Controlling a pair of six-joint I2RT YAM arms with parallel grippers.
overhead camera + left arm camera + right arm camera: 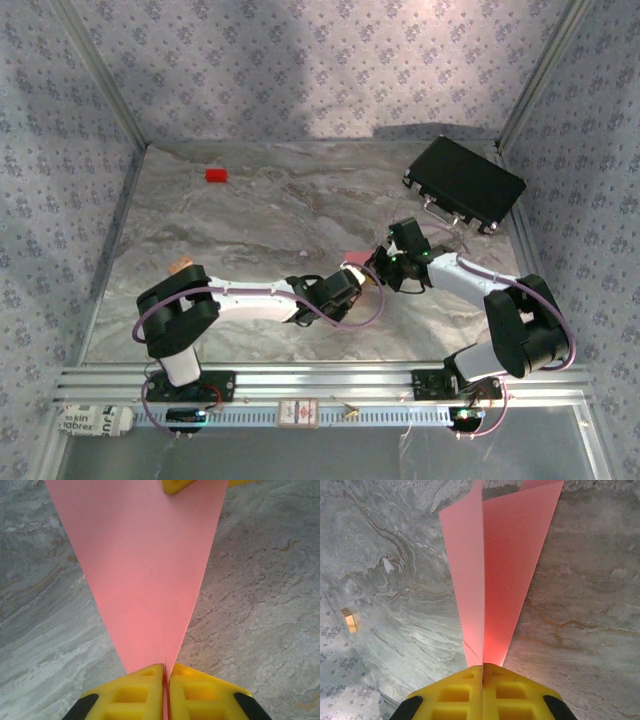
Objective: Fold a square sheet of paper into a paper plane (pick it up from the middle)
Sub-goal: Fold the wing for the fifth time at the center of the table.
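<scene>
The salmon-pink paper plane hangs above the marble table between both arms, near the middle. In the left wrist view the paper plane widens away from my left gripper, whose yellow jaws are shut on its narrow end. The right gripper's yellow fingertips show at the paper's far edge. In the right wrist view the paper plane stands as two folded wings with a centre crease, and my right gripper is shut on its lower end. From above, my left gripper and right gripper nearly meet.
A small bright red block lies at the back left of the table. A black rectangular case sits at the back right against the patterned wall. A small tan block lies by the left arm, the same tan block showing in the right wrist view.
</scene>
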